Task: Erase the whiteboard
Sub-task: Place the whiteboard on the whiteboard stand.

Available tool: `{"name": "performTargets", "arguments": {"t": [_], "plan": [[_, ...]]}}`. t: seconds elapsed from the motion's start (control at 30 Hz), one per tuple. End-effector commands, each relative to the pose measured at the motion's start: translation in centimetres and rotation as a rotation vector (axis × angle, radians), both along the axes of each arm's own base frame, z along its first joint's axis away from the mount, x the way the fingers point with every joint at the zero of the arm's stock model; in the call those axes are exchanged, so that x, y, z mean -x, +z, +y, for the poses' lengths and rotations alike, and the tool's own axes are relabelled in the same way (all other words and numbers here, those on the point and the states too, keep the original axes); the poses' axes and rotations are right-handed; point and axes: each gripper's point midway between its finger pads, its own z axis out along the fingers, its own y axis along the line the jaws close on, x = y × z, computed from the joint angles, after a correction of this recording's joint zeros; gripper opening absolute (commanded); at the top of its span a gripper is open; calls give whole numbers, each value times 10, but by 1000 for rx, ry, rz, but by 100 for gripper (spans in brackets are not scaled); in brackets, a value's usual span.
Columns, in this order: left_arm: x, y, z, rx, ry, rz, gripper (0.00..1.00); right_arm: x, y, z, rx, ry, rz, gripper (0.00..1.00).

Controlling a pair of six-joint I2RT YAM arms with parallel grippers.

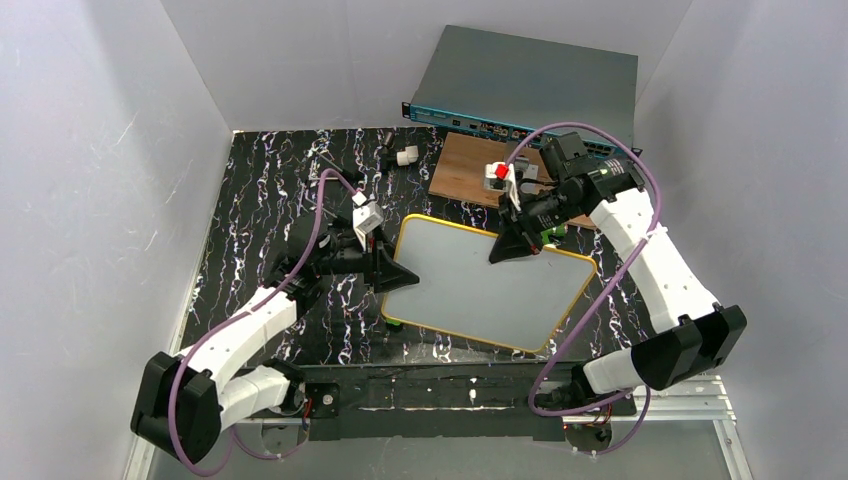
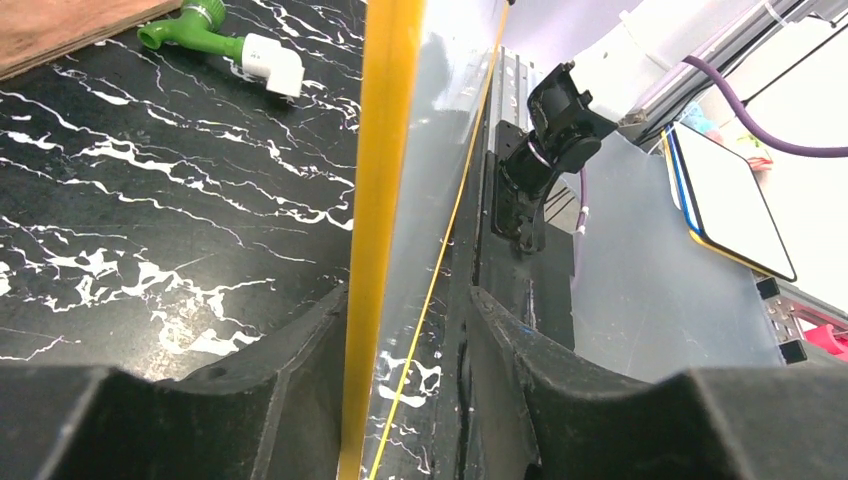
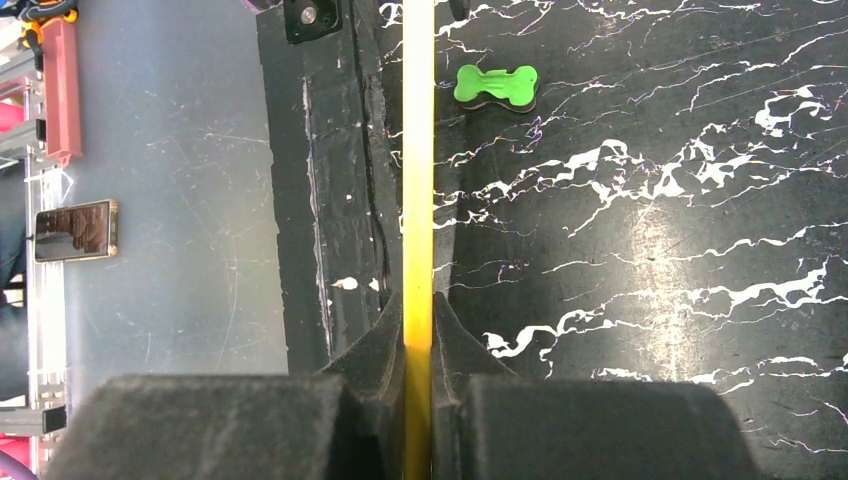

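The whiteboard (image 1: 490, 285) is being held up off the table (image 1: 250, 200). The right hand (image 1: 503, 250) is clamping its yellow frame. The left hand (image 1: 398, 275) is straddling an adjacent edge, not yet clenched. The visible face is showing no writing. A green bone-shaped block (image 3: 497, 87), probably the eraser, is lying unused.

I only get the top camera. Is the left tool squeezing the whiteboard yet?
Observer: Not yet. The left wrist view shows the left tool straddling the whiteboard at its yellow edge, with a gap beside one finger.
Operator: And the other one?
Observer: The right wrist view shows the right tool pinched shut on the yellow frame.
Operator: Is there an eraser anywhere?
Observer: Maybe. A green bone-shaped block lies flat on the black table, beside the board's edge.
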Motion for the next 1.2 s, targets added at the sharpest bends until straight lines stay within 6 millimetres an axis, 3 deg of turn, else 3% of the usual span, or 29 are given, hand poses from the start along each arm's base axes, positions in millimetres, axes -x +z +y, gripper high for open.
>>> {"name": "performTargets", "arguments": {"t": [0.0, 0.07, 0.13, 0.17, 0.27, 0.43, 0.57, 0.7, 0.77, 0.93, 1.07, 1.17], "plan": [[0, 8, -4, 42, -41, -54, 41, 7, 34, 14, -114, 42, -13, 1], [1, 6, -6, 50, -52, -42, 31, 6, 33, 14, -112, 42, -8, 1], [1, 5, -7, 58, -59, -18, 6, 6, 32, 15, -113, 45, -2, 1], [0, 5, -7, 64, -52, -12, 0, 6, 33, 15, -115, 46, -1, 1], [-3, 6, -3, 74, 21, -8, 0, 5, 35, 16, -115, 47, -1, 1], [-5, 13, 13, 51, 187, 49, 0, -8, 53, 16, -97, -1, -47, 44], [-4, 26, 25, 82, 297, 73, 0, -18, 84, 11, -108, -54, -88, 63], [2, 38, 40, 48, 379, 112, 0, -21, 137, -14, -216, -150, -144, 69], [7, 45, 50, 38, 429, 105, 0, -21, 147, -28, -246, -201, -169, 71], [5, 66, 78, 31, 602, 60, 0, -11, 131, -33, -264, -212, -165, 71], [-12, 98, 98, 34, 748, 0, 0, -8, 113, -34, -282, -215, -124, 71], [-28, 111, 119, -18, 892, -28, 0, -7, 102, -36, -299, -227, -101, 71]]}}
